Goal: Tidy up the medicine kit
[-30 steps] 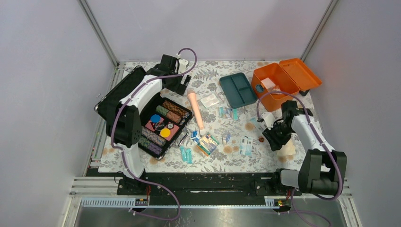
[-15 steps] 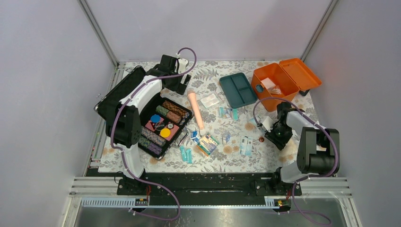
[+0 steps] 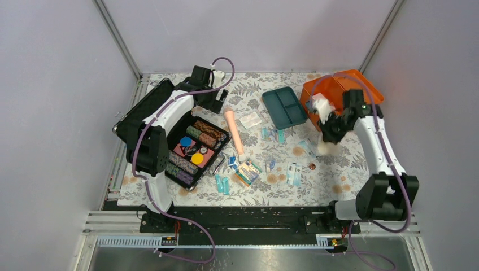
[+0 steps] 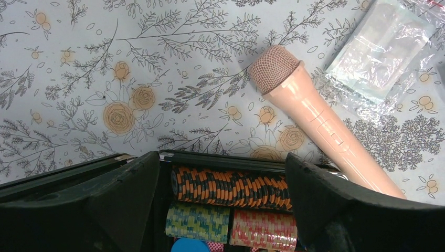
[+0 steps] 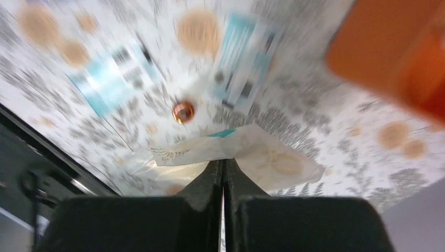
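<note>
orange kit [image 3: 309, 93], one, sits far right, lid open; one teal tray [image 3: 284, 107] lies just left. right gripper [image 5: 223, 170] pinches one clear packet [image 5: 273, 160] near the kit; left gripper [image 4: 221, 160] gapes.

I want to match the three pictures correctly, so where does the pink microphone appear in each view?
Top: the microphone lies at centre, just right of the orange-black chip stack.
Left wrist: the microphone runs from upper centre to the right edge, up and right of that stack.
Right wrist: not in it.
Shared landmark: the chip stack, in top and left wrist only.
</note>
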Available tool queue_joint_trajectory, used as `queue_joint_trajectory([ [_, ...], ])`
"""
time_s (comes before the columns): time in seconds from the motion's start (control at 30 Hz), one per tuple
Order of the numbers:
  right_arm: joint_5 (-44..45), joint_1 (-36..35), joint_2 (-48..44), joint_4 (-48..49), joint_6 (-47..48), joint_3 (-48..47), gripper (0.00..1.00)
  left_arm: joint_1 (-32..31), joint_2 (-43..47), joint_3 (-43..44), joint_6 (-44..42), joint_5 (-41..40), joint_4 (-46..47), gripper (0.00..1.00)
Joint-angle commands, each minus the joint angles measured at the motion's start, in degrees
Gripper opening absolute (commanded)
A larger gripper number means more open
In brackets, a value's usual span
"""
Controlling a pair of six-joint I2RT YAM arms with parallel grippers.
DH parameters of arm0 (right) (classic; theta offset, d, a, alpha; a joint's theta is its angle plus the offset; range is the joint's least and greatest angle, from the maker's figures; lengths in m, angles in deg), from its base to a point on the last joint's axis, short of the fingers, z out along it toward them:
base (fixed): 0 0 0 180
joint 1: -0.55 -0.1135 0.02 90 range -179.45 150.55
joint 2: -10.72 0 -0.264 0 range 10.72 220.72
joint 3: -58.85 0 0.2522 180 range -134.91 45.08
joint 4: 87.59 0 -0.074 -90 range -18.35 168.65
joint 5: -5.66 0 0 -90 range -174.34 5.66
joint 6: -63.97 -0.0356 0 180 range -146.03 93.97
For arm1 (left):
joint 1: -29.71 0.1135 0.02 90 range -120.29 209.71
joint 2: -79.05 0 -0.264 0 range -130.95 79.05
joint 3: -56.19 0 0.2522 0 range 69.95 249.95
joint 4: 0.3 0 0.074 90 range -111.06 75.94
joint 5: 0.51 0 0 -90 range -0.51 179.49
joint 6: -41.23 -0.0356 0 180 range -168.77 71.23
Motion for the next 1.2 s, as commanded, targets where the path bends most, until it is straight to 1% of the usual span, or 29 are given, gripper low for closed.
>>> queue_joint_trajectory([
  [0.0, -16.1, -2.3, -3.1, -2.4, -18.0, -16.9, 0.00, 0.0, 1.7, 1.3, -0.8, 0.5, 2.0, 0.88],
  [0.07, -13.9, -2.3, -0.7, 5.6, -32.3, -21.5, 0.00, 0.0, 1.2, 2.0, -0.7, 0.6, 1.8, 0.88],
  [0.17, -6.0, -2.3, 4.6, 15.6, -47.9, -27.3, 0.00, 0.0, 0.7, 3.1, -0.6, 0.5, 1.2, 0.88],
  [0.23, -0.2, -2.3, 9.0, 19.1, -54.7, -31.5, 0.00, 0.0, 0.6, 3.6, -0.6, 0.3, 0.5, 0.88],
  [0.3, 5.3, -2.3, 13.8, 19.8, -60.4, -36.3, 0.00, 0.1, 1.0, 3.6, -1.1, 0.1, -0.2, 0.88],
  [0.43, 15.1, -2.1, 23.0, 19.4, -62.7, -43.0, 0.00, 0.0, 2.0, 2.9, -2.3, -0.4, -1.5, 0.88],
  [0.63, 20.5, -0.3, 31.0, 18.3, -62.8, -46.1, 0.00, 0.0, 2.8, 2.6, -3.5, -1.7, -3.0, 0.88],
  [0.77, 23.4, 0.4, 36.6, 12.8, -62.1, -49.6, 0.00, 0.1, 2.1, 3.7, -2.9, -2.5, -3.7, 0.88],
  [0.93, 24.0, 1.1, 39.5, 10.2, -62.3, -48.3, 0.00, 0.0, 1.8, 4.0, -2.6, -2.6, -4.1, 0.88],
  [1.03, 27.6, 1.2, 41.6, 7.3, -63.3, -48.6, 0.00, 0.1, 2.0, 3.7, -3.0, -4.4, -4.3, 0.88],
  [1.17, 30.6, 1.2, 42.6, 6.8, -64.2, -46.6, 0.00, 0.0, 2.2, 2.7, -3.0, -5.0, -4.2, 0.88],
])
